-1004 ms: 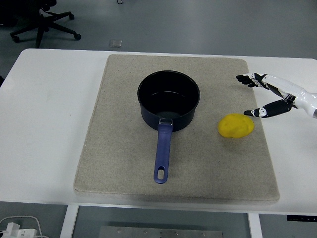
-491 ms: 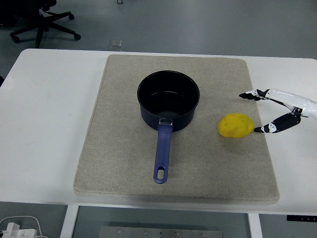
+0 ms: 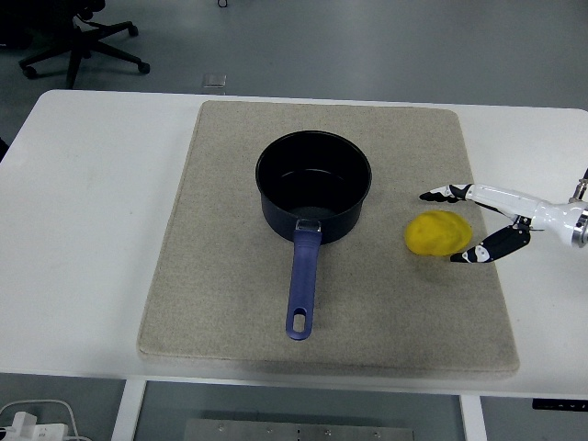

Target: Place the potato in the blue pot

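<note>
A yellow potato (image 3: pixel 436 232) lies on the beige mat (image 3: pixel 220 285), to the right of the blue pot (image 3: pixel 313 185). The pot stands upright near the mat's middle, nothing inside it, its blue handle (image 3: pixel 300 288) pointing toward the near edge. My right hand (image 3: pixel 447 224) comes in low from the right edge with its fingers spread. One finger (image 3: pixel 443 194) reaches just past the potato's far side and another (image 3: pixel 478 253) sits at its near right side. The hand brackets the potato without closing on it. No left arm shows.
The mat covers most of the white table (image 3: pixel 83 211). Beyond the table's far edge, an office chair base (image 3: pixel 83 46) stands on the grey floor at top left. A white cable plug (image 3: pixel 23 424) lies below the table's near left corner.
My right hand has come down and moved left, from above the mat's right edge to either side of the potato. The potato and pot have not moved.
</note>
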`<state>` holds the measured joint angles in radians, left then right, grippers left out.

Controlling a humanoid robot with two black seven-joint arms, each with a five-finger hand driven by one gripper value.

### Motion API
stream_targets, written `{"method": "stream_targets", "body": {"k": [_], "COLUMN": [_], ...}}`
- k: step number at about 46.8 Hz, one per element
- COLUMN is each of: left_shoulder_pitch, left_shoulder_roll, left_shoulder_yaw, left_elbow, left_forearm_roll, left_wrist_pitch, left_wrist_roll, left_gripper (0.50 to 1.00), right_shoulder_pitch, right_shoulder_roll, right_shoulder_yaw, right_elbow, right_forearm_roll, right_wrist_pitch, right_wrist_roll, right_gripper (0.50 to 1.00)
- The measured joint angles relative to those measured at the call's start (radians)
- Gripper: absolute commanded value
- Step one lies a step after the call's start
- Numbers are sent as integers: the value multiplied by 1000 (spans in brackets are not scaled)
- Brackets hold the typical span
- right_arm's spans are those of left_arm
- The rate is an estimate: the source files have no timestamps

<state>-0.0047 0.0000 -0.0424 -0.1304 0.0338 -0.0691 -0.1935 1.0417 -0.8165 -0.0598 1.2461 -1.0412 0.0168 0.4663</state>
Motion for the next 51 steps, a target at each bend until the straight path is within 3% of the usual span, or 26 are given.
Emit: {"method": "stream_targets", "body": {"k": [18,24,31,34,37,51], "left_shoulder_pitch": [0,0,0,0,0,0], "left_shoulder_roll": [0,0,0,0,0,0], "left_shoulder_yaw": [0,0,0,0,0,0], "left_elbow": [0,0,0,0,0,0], "left_forearm_roll": [0,0,0,0,0,0], "left_wrist_pitch": [0,0,0,0,0,0], "left_wrist_roll": [-1,-1,0,0,0,-1], "left_gripper": [994,994,994,994,994,994], "right_shoulder_pitch": [1,4,5,5,4,8], "right_shoulder_roll": [48,63,68,69,73,117], "right_shoulder_yaw": [-28,-30,-35,-37,-37,-58], "right_elbow": [-32,-48,-67,-79,-87,-152], "right_forearm_roll": [-25,-26,-38,-41,-53,-103], "right_wrist_pitch": [-1,-1,0,0,0,-15], "right_wrist_roll": [3,5,9,9,11,23], "right_gripper": [903,801,734,652,507,500]}}
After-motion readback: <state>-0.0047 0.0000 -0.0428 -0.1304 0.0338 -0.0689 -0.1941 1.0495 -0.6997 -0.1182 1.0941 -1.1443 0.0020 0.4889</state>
